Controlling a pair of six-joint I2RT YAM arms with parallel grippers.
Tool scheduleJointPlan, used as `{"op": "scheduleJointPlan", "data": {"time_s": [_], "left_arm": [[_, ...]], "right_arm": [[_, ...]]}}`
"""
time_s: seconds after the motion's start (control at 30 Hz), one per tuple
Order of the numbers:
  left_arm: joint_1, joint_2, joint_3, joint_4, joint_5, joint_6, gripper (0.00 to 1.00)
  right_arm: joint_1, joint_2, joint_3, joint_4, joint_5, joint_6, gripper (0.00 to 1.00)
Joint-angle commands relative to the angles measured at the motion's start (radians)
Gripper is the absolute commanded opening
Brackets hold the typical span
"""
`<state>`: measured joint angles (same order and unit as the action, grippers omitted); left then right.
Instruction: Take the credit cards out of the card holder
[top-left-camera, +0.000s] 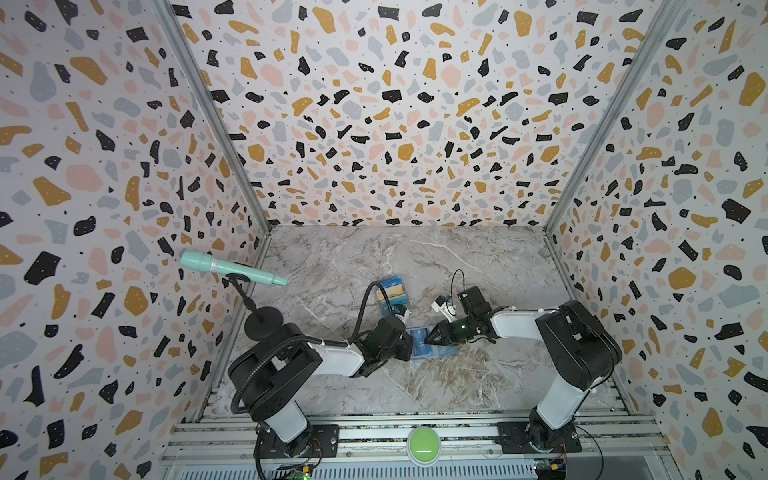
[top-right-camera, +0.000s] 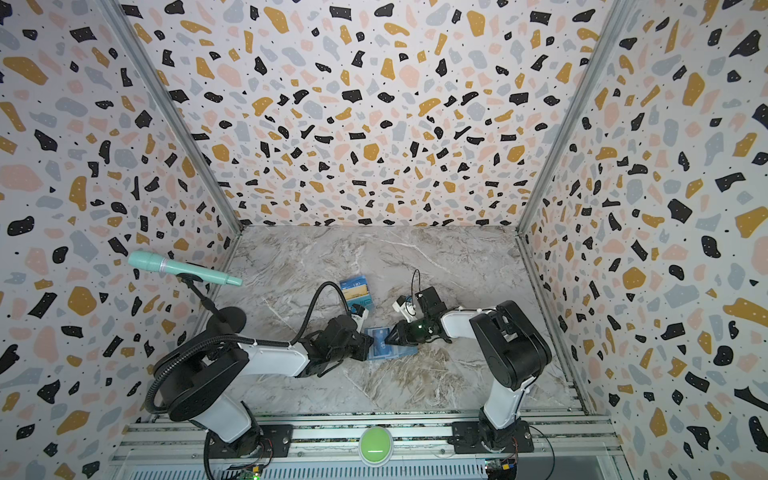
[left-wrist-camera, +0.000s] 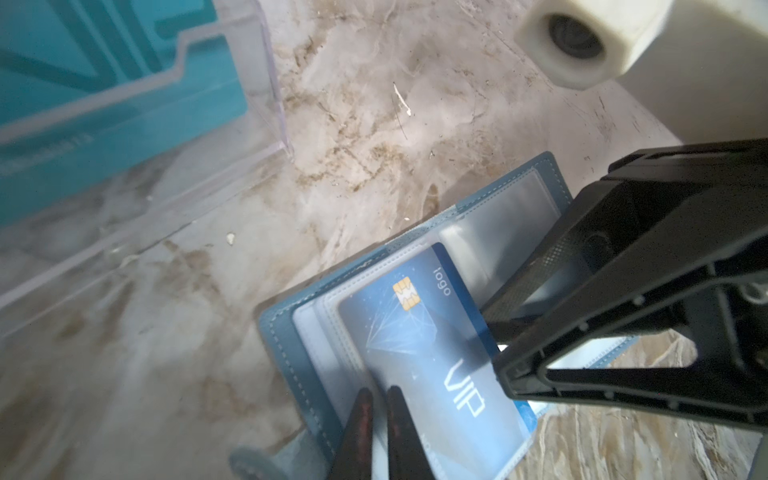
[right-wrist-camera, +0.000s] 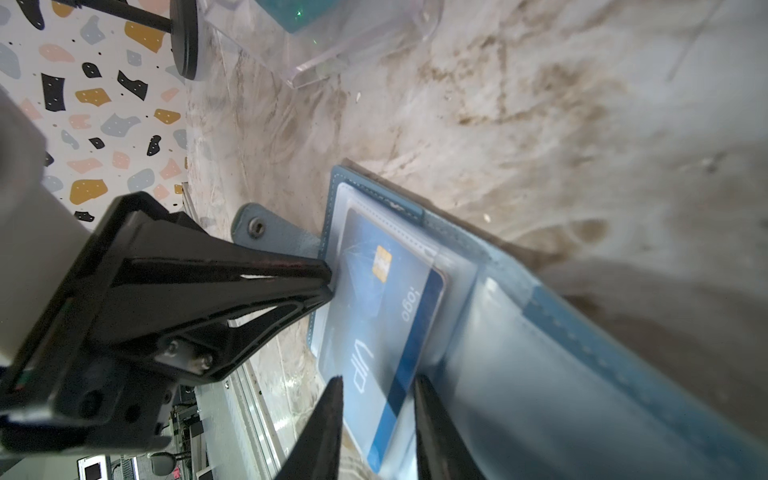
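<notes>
walls: terrazzo-patterned | tabletop: grey marble, probably printed | light: even

My left hand and right hand crowd the open card holder from opposite sides, tips near each other. Just behind stands the clear stand, blocking that way. The counter toward my bases lies open. A microphone stand occupies the left edge.

Dusty-blue card holder with clear sleeves, blue VIP card with gold chip, teal cards in clear stand, grey-beige marble tabletop, terrazzo-speckled walls, mint microphone.
</notes>
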<state>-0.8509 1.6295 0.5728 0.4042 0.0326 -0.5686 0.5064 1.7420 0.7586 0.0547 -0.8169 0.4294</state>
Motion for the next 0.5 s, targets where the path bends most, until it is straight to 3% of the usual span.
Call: {"op": "scheduleJointPlan", "data": {"time_s": [0.0,0.47], "left_arm": [[-0.006,0.042,-0.021,-0.075,0.044,0.007,0.12],[-0.006,0.033,-0.019,-0.095,0.038,0.006,0.11]], "right_arm": [[0.01,-0.02,-0.002,0.028,-0.089,-0.004,0.3],[-0.034,-0.013,-0.087,0.247,-0.218,0.126,0.28]]}}
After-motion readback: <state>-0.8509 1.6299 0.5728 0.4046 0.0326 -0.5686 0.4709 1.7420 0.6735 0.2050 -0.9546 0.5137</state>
